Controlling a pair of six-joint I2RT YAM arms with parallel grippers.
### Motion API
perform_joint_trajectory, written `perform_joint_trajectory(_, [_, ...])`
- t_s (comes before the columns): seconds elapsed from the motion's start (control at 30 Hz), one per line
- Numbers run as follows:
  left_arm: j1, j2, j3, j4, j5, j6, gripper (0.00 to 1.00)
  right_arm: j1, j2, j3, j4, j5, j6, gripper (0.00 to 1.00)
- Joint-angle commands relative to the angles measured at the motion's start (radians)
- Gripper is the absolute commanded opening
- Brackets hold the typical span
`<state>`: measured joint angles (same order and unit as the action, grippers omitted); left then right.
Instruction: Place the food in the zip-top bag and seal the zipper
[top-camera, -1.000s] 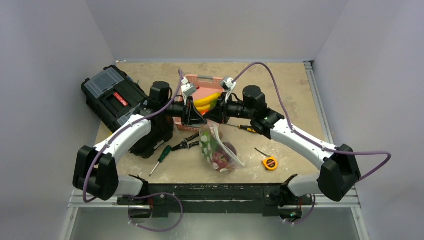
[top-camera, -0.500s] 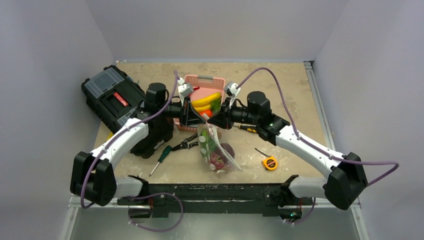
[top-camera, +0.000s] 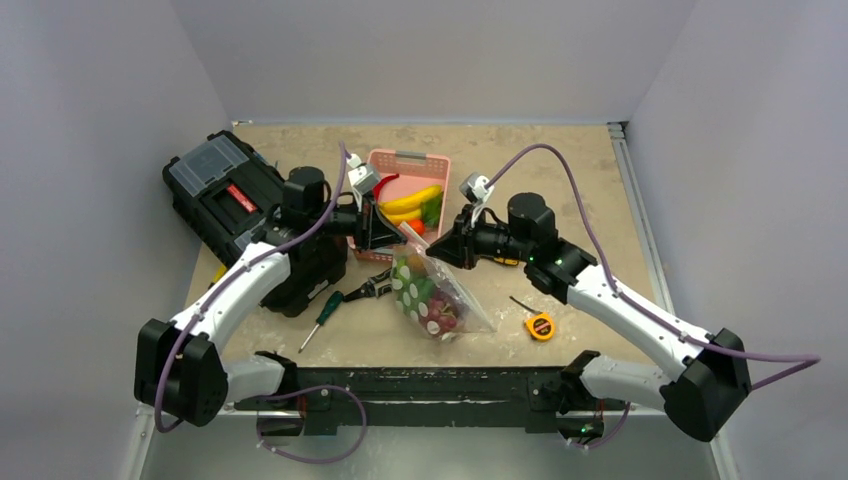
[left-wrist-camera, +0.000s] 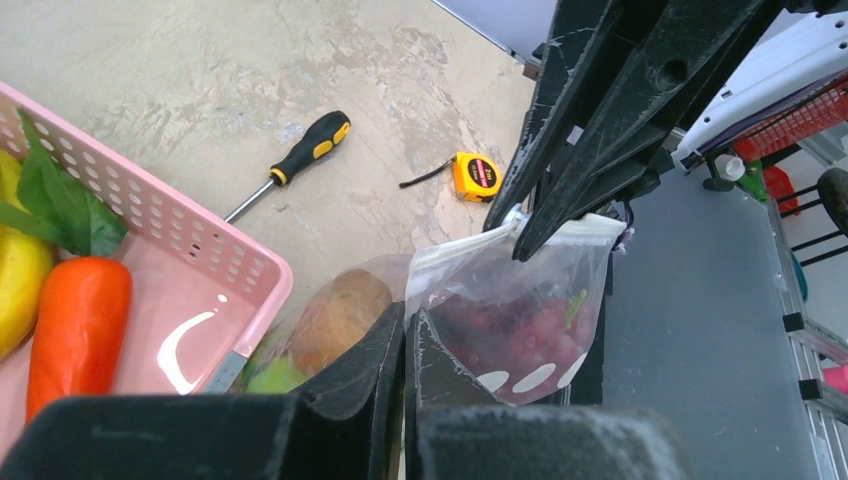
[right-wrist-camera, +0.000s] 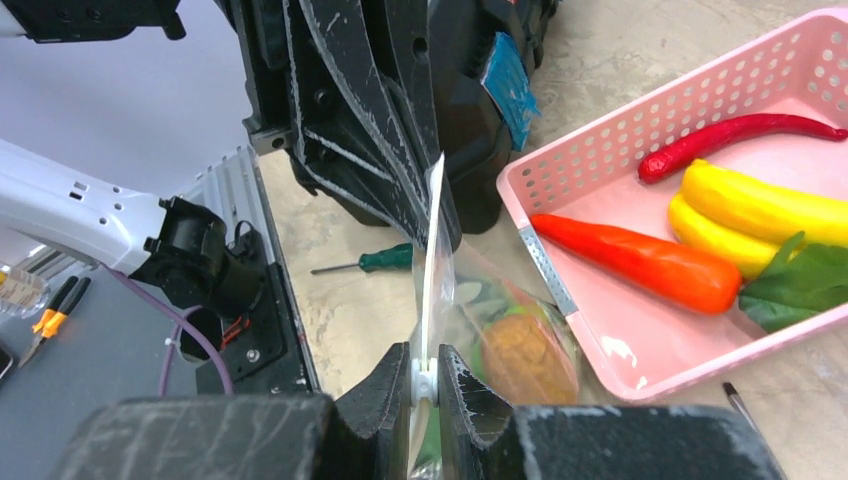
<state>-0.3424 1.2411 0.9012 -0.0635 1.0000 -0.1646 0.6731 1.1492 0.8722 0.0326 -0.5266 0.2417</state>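
Clear plastic with white dots, that's the bag (top-camera: 432, 297). It sits between my two arms, just on the near side of the pink basket (top-camera: 412, 157). My left end effector (left-wrist-camera: 406, 320) is pressed together on one corner of the bag's mouth edge. My right end effector (right-wrist-camera: 425, 365) is pinching the zipper (right-wrist-camera: 433, 240) partway along. So part of the mouth is stretched between the two of them, and the pouch slopes down toward my bases. From the right wrist I see the zipper edge-on, a thin whitish strip running straight from my fingers to the left ones. Honestly can't tell whether it's sealed along its length.

Inside the bag there are red grapes (left-wrist-camera: 520, 325), a brown fruit (left-wrist-camera: 335, 308) and something green next to it that I can't make out.

The basket holds a carrot (right-wrist-camera: 640, 262), two bananas (right-wrist-camera: 760, 205), a red chili (right-wrist-camera: 730, 132) and a green leaf (right-wrist-camera: 800, 280). None of them touch the bag.

Other stuff on the beige surface (top-camera: 560, 180):
- A black toolbox (top-camera: 225, 195) is off to the left, with my left arm reaching past it.
- A green screwdriver (top-camera: 325, 310) lies near the bag's left side.
- A yellow tape measure (top-camera: 541, 326) is to the right of the bag, clear of it.
- A black-and-yellow screwdriver (left-wrist-camera: 300, 155) is beside the basket, under my right arm.
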Motion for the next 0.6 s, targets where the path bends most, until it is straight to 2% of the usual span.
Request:
perform_joint_trajectory(0.0, [0.042, -0.029, 0.0, -0.011, -0.124, 0.032, 0.0, -0.003, -0.073, -0.017, -0.076, 0.007, -0.013, 0.0])
perform_joint_trajectory(0.23, [0.051, -0.052, 0.015, -0.081, -0.237, 0.049, 0.0, -0.003, -0.118, -0.025, -0.14, 0.043, -0.027, 0.0])
perform_joint_trajectory(0.57, [0.051, -0.124, 0.018, -0.18, -0.54, 0.076, 0.0, -0.004, -0.201, -0.034, -0.253, 0.123, -0.032, 0.0])
